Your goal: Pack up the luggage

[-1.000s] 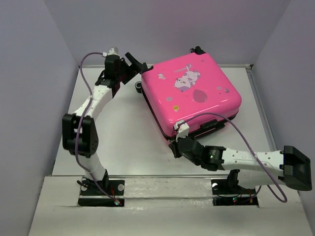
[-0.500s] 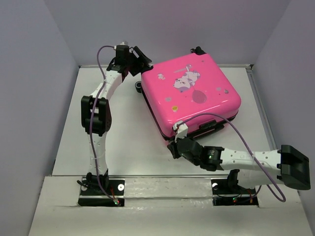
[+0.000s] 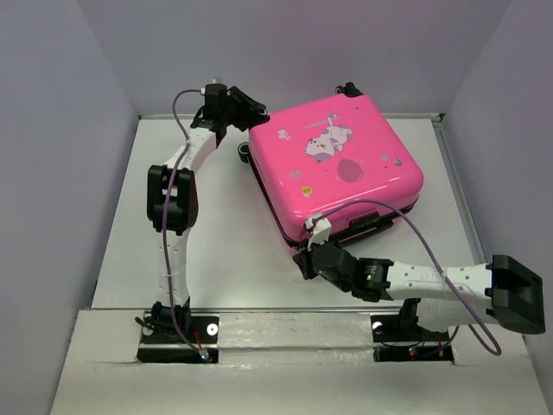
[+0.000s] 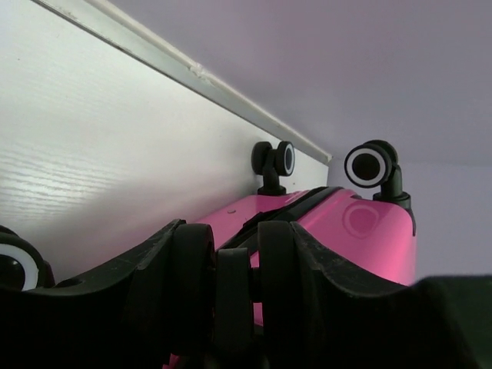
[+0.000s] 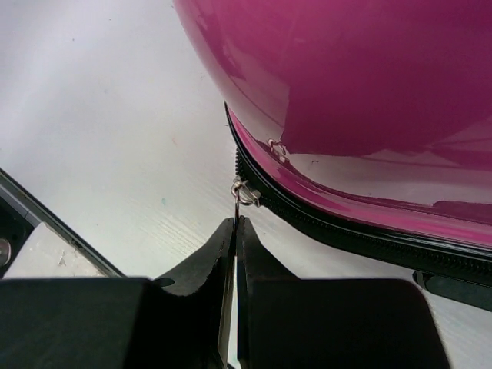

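Note:
The pink luggage [image 3: 337, 164] lies flat and closed on the white table, cartoon print up. My left gripper [image 3: 246, 111] is at its far left corner, shut on a black caster wheel [image 4: 234, 296]; the pink shell [image 4: 361, 231] shows beyond the fingers. Two other casters [image 4: 274, 165] [image 4: 374, 169] stick out further along. My right gripper [image 3: 302, 259] is at the near left corner. In the right wrist view it [image 5: 235, 227] is shut on the metal zipper pull [image 5: 244, 192], on the black zipper band below the pink shell [image 5: 346, 69].
A raised rail [image 4: 192, 69] runs along the table's back edge just behind the luggage. Grey walls enclose the table on three sides. Bare table [image 3: 216, 233] lies left of and in front of the luggage. A fourth caster [image 4: 11, 265] shows at the left edge.
My left arm has straightened, its elbow swinging right and away from me, and the gripper has closed in on the luggage's far left corner. The right gripper has barely moved.

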You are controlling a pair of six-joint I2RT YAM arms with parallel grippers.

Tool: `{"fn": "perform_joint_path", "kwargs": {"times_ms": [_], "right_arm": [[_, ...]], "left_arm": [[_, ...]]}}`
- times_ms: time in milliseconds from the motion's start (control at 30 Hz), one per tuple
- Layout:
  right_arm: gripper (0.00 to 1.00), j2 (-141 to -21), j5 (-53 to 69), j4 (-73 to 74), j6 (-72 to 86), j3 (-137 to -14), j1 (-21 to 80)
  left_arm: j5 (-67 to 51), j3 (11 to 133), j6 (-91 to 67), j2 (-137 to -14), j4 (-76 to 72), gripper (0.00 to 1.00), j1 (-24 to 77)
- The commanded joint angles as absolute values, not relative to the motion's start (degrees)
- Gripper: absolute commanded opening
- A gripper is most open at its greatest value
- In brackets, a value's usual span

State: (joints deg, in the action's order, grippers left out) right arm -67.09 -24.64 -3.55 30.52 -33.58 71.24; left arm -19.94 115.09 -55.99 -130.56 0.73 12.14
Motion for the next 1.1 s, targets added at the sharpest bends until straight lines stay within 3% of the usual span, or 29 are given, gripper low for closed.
{"fn": "perform_joint_path", "kwargs": {"times_ms": [0,133,333,567,733,833,933,1067], "right_arm": [[0.07,-65.7,-21.2,-6.9,32.0,-33.3,73.0],[0.07,-66.0,-20.0,-7.0,31.3,-34.2,69.6],[0.07,-67.9,-15.4,-8.1,26.6,-38.4,62.2],[0.07,-67.5,-5.5,-8.0,17.3,-45.3,47.8],[0.07,-68.1,1.2,-10.5,19.6,-40.2,49.7],[0.07,-72.3,-8.0,-15.5,27.6,-34.9,65.1],[0.07,-79.3,-13.8,-17.6,29.5,-38.2,72.1],[0.07,-79.2,-16.1,-15.1,24.6,-43.7,68.4]], "left_arm": [[-21.8,106.7,-58.7,-123.2,-14.0,0.06,12.3],[-18.7,93.0,-59.7,-114.9,-23.6,0.06,8.4],[-11.6,71.7,-56.8,-98.2,-26.7,0.06,1.6],[-7.8,42.8,-56.4,-70.6,-25.9,0.06,-2.0],[-7.9,32.4,-52.1,-57.1,-20.4,0.06,-1.8],[-10.7,26.1,-51.1,-54.1,-19.6,0.06,-1.4],[-11.5,22.5,-51.7,-52.6,-21.7,0.06,-1.3],[-12.7,18.5,-52.1,-50.9,-23.0,0.06,-0.4]]}}
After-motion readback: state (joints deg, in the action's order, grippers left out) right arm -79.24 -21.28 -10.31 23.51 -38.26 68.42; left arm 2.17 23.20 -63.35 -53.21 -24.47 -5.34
